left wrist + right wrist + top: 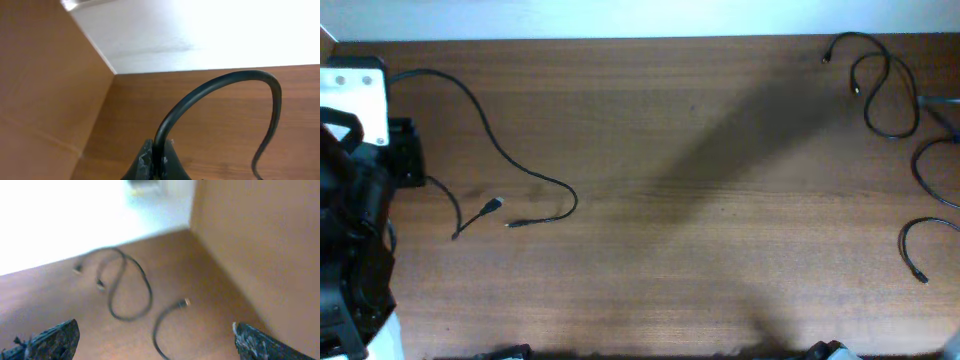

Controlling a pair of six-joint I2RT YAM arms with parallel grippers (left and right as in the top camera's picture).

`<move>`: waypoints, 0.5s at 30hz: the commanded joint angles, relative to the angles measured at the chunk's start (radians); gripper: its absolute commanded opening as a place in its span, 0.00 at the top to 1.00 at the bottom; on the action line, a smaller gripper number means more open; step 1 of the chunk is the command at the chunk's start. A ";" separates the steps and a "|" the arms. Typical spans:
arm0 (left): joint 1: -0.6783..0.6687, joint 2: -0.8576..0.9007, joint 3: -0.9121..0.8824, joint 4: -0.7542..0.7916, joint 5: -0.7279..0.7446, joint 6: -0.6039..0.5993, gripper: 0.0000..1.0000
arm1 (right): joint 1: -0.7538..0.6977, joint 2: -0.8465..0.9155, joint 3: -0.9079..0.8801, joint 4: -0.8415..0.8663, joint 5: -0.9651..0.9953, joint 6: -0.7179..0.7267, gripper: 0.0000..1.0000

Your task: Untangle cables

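No readable text, no print on the cables [552, 180], no labels, numbers or signs (right wrist view blurred)

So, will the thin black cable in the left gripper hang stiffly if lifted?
Probably floppy: the thin black cable arcs from the shut left gripper, then droops. Likely light, being thin. Its slack may drag across the wooden table.

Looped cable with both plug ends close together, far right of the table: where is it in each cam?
Overhead: looped cable, top right corner, by the table's far edge.
Left wrist: not in it; only the long cable pinched in the left gripper.
Right wrist: centre-left, ahead of the open right gripper.
Shared landmark: the table's far edge against white, in all three views.
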 commanded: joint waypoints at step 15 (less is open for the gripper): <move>-0.371 0.182 0.016 0.127 0.227 -0.019 1.00 | 0.315 -0.084 0.010 -0.154 -0.032 -0.056 0.02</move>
